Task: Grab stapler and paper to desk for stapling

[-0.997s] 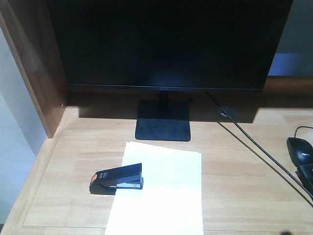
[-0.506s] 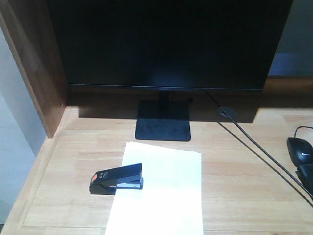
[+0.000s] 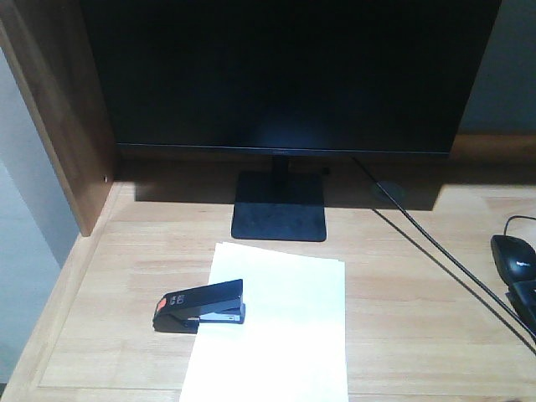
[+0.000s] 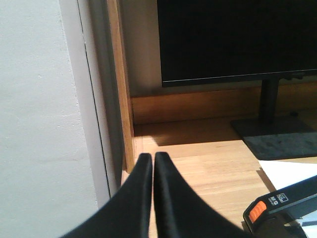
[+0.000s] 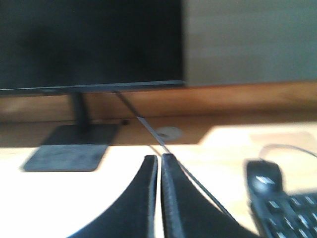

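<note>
The black stapler (image 3: 199, 306) with an orange-red patch at its left end lies on the left edge of the white paper (image 3: 285, 335), which lies flat on the light wood desk (image 3: 419, 318). Neither gripper shows in the front view. In the left wrist view my left gripper (image 4: 153, 156) is shut on nothing, low over the desk's left side. The stapler (image 4: 285, 203) and a corner of the paper (image 4: 292, 171) are to its right. My right gripper (image 5: 159, 158) is shut and empty above the desk, in a blurred view.
A black monitor (image 3: 285, 75) on a square base (image 3: 279, 213) stands at the back. Its cable (image 3: 435, 251) runs diagonally to the right. A black mouse (image 3: 513, 260) and a keyboard corner (image 3: 526, 301) sit at the right edge. A brown side panel (image 3: 63, 109) bounds the left.
A small dark shape at the bottom right edge of the front view one second ago is gone. Stapler and paper have not moved.
</note>
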Controlling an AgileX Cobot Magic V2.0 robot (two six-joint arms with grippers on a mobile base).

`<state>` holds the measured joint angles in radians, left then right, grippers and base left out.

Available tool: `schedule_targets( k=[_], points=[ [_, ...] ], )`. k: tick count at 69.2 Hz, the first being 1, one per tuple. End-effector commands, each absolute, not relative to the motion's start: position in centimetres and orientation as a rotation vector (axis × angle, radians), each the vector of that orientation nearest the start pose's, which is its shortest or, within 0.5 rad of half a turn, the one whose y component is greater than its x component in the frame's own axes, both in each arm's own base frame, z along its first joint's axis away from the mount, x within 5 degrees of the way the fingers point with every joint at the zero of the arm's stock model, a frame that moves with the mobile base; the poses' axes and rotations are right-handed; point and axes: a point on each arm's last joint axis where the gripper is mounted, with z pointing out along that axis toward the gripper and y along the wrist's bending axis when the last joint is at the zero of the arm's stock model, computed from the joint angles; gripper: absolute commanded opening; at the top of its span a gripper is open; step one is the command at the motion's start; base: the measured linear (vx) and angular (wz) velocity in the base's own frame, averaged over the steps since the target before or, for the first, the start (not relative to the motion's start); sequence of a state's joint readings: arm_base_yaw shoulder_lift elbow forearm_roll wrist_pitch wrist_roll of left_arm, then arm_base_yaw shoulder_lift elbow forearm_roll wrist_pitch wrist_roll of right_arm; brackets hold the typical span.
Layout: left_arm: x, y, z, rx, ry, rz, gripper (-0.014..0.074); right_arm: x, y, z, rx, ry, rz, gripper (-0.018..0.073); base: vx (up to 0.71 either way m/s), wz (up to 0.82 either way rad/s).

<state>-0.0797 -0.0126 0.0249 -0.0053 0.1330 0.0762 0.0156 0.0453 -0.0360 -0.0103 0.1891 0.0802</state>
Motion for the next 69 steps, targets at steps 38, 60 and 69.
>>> schedule_targets(
  k=[38, 60, 69],
  points=[
    [5.6, -0.5, 19.3, 0.103, 1.555, -0.021, -0.0007, 5.7, 0.0, 19.2, 0.050, 1.594, 0.041, -0.0004, 0.00, 0.00],
    [5.6, -0.5, 19.3, 0.103, 1.555, -0.021, -0.0007, 5.7, 0.0, 19.2, 0.050, 1.594, 0.041, -0.0004, 0.00, 0.00],
    [5.6, -0.5, 19.3, 0.103, 1.555, -0.021, -0.0007, 5.7, 0.0, 19.2, 0.050, 1.594, 0.041, -0.0004, 0.00, 0.00]
  ],
)
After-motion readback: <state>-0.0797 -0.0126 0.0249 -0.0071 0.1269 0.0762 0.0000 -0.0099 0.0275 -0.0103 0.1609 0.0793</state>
